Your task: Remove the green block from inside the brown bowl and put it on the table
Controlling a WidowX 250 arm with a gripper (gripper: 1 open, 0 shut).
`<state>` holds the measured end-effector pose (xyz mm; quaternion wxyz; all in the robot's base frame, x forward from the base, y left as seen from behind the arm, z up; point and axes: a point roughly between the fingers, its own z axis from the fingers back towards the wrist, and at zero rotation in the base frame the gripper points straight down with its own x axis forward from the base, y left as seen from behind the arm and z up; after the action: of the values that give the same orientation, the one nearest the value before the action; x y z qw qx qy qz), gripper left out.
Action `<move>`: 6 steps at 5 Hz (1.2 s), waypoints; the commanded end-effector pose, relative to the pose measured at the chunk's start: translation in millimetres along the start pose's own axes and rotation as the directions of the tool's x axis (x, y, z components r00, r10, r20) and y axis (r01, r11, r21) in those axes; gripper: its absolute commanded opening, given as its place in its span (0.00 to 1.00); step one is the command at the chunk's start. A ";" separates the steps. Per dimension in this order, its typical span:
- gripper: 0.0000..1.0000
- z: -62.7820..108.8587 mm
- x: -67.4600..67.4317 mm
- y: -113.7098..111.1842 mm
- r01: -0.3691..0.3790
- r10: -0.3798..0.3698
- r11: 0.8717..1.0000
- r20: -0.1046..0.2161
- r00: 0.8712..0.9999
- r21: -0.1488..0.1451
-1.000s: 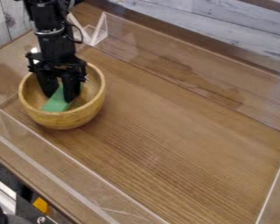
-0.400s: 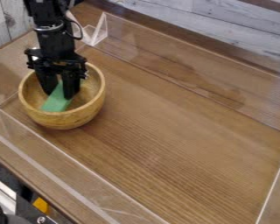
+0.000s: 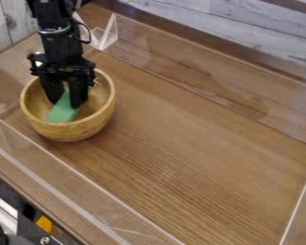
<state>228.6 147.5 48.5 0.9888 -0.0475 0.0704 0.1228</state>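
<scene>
The brown bowl (image 3: pixel 69 127) stands at the left side of the table (image 3: pixel 207 144). Inside it lies the green block (image 3: pixel 61 111), bright green and partly covered by the fingers. My black gripper (image 3: pixel 66 100) reaches straight down into the bowl, its two fingers closed on either side of the block's upper end. The block's lower end still rests on the bowl's pale inside.
Clear plastic walls (image 3: pixel 142 215) edge the table along the front, back and right. A whitewashed plank wall runs behind. A dark device with an orange label (image 3: pixel 41 226) sits at the lower left, outside the wall.
</scene>
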 end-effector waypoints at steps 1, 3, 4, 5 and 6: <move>0.00 21.2 2.9 -0.8 0.008 -0.009 1.000 0.062 0.998 0.023; 0.00 30.9 1.3 -2.1 0.009 -0.010 1.000 0.069 0.998 0.015; 0.00 34.8 0.6 -2.8 0.009 -0.010 1.000 0.072 0.997 0.011; 0.00 44.3 -0.5 -4.3 0.011 -0.011 1.000 0.080 0.997 0.002; 0.00 47.7 -1.3 -5.1 0.009 -0.009 1.000 0.081 0.997 -0.003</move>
<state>227.3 141.4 74.2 0.9884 -0.0639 0.0686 0.1195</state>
